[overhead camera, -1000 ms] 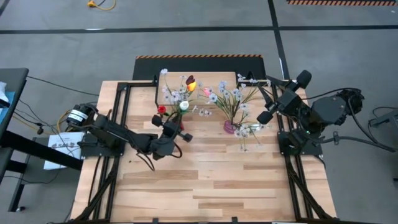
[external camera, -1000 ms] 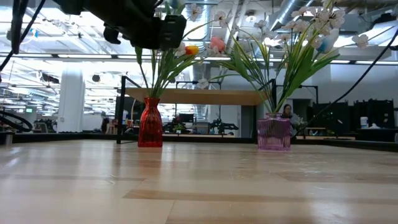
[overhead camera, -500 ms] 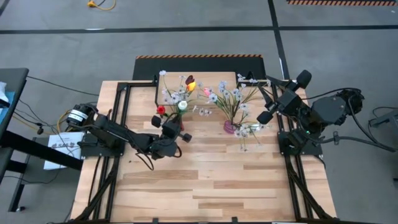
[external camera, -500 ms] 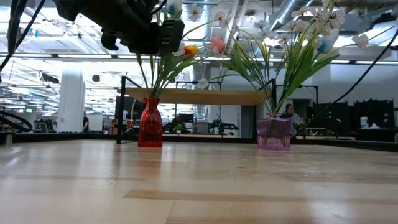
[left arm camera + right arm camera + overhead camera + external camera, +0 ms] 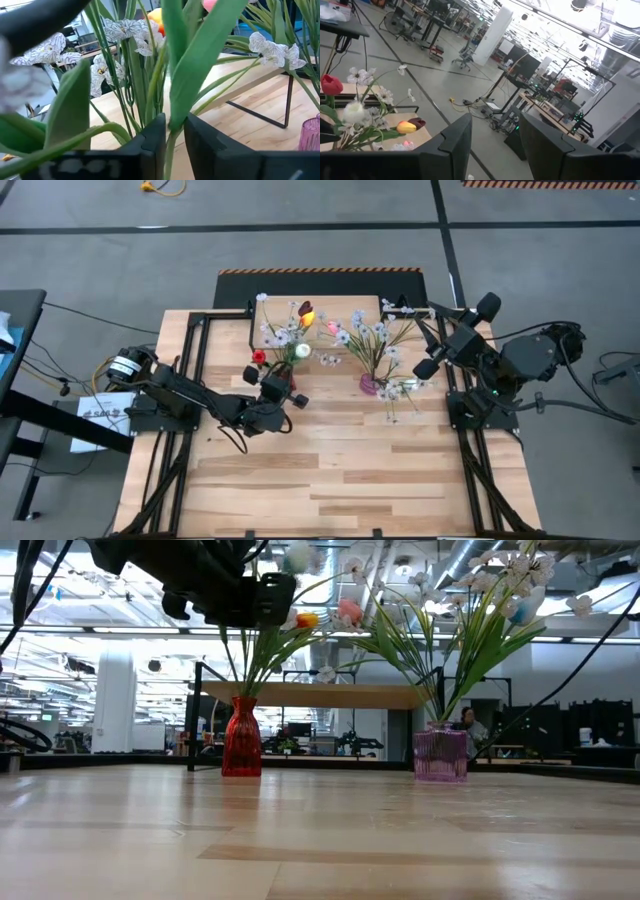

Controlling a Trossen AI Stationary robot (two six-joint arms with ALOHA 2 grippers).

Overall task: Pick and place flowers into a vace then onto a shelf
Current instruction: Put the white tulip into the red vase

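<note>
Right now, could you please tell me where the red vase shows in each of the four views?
High view: red vase left of centre, mostly hidden under its flowers, beside the left gripper.
Low view: standing left of centre, before the shelf.
Left wrist view: not in it; only stems show.
Right wrist view: not in it.
Shared landmark: the orange tulip, also in the low, left wrist and right wrist views.

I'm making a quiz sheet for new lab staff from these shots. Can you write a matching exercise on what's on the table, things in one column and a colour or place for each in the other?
Things:
1. vase in front of the left end effector
2. vase nearer the right arm
3. shelf
4. right end effector

Descriptions:
A. pink-purple
B. raised above the table, holding nothing
C. red
D. light wood, behind both vases

Pairs: 1-C, 2-A, 3-D, 4-B
</note>
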